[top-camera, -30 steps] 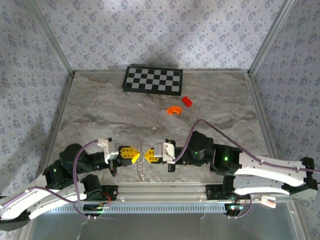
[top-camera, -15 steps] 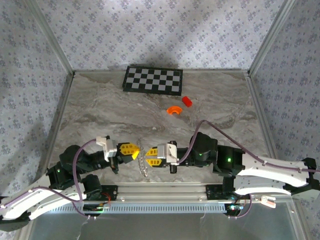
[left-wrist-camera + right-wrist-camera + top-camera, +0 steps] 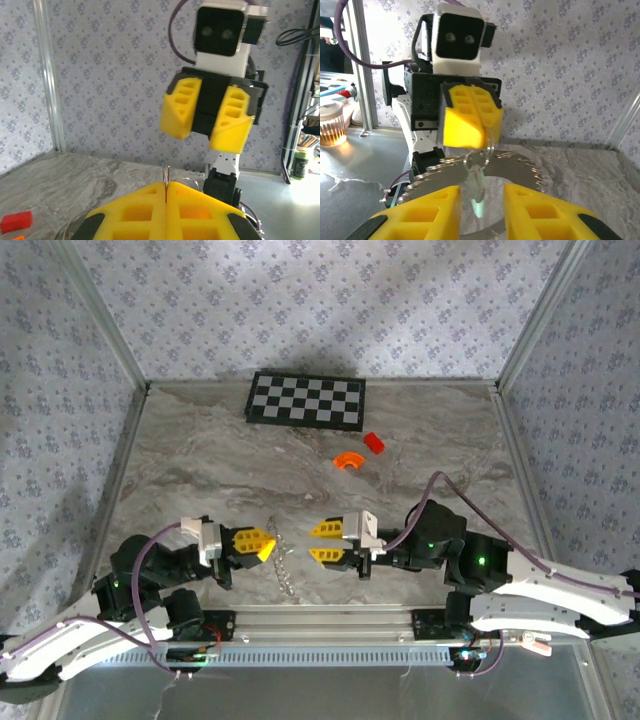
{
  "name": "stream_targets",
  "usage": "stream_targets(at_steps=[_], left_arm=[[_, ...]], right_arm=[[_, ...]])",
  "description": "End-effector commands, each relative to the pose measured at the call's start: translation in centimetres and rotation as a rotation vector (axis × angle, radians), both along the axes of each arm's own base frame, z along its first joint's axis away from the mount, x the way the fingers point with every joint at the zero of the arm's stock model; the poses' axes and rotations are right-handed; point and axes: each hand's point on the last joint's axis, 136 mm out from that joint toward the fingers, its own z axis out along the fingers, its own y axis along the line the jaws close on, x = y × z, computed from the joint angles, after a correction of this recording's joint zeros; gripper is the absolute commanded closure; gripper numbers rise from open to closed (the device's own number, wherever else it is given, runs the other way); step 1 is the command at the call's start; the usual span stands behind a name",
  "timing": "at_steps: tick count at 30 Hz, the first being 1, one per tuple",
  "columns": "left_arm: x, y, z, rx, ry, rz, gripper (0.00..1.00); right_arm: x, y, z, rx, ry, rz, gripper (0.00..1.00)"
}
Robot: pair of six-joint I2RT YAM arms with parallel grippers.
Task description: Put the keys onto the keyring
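Marbled tabletop (image 3: 200, 460), lower centre of the overhead view: the left gripper (image 3: 266, 545) is clenched on the keyring (image 3: 166, 180), keys (image 3: 284, 568) dangling beneath it, while the right gripper (image 3: 318, 543) faces it with jaws parted and empty. The sound approach is probably to hold the ring steady, come in squarely and pinch one key by its head.

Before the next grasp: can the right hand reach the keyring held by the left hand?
Probably yes. The right hand, open, faces the keyring pinched in the shut left hand, with nothing between them. Little of the ring sticks out, though.
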Motion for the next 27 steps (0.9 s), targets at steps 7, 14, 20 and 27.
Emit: stream_targets(at_steps=[7, 14, 20, 27], left_arm=[[-1.9, 0.7, 3.3, -0.097, -0.083, -0.079, 1.00], [-1.8, 0.1, 3.1, -0.080, -0.084, -0.088, 1.00], [-1.8, 0.1, 2.9, -0.075, -0.082, -0.088, 1.00], [-1.7, 0.0, 2.7, -0.066, -0.082, -0.083, 1.00]], right_arm=[[-0.6, 1.1, 2.3, 0.029, 0.095, 0.063, 0.61], [-0.1, 2.3, 1.7, 0.007, 0.126, 0.054, 0.61], [0.4, 2.8, 1.3, -0.003, 0.133, 0.033, 0.66], [0.4, 3.2, 1.0, -0.010, 0.132, 0.044, 0.71]])
